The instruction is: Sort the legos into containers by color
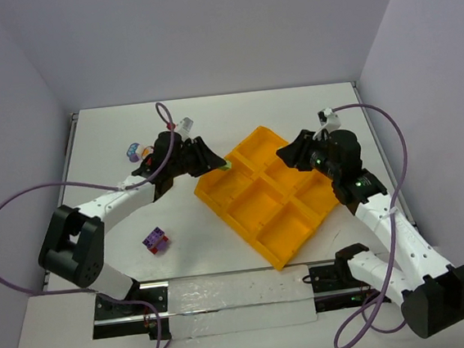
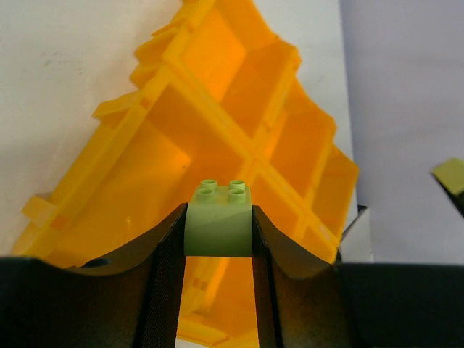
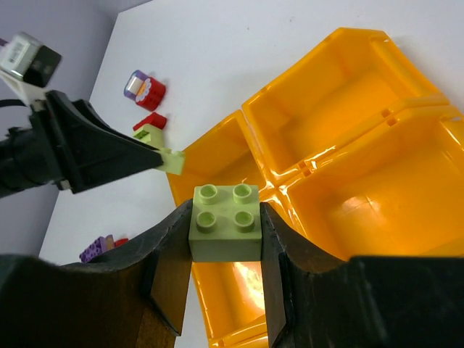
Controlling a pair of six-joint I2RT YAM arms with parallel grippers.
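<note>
Orange tray (image 1: 277, 260): six compartments, their floors plain orange as far as the glare lets me tell.
Left gripper (image 1: 225, 166) is clamped on a yellow-green brick (image 2: 219, 228), studs up, over the tray's left corner. Right gripper (image 1: 283, 154) pinches a second yellow-green brick (image 3: 225, 225) above the far compartments. A purple-red clump (image 1: 155, 241) lies on the table (image 1: 211, 127).

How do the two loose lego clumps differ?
The far clump is pale lavender on red; the near clump is dark purple with red. The far clump lies beyond the left arm, the near clump on its near side. Both rest on the table, outside the tray.
</note>
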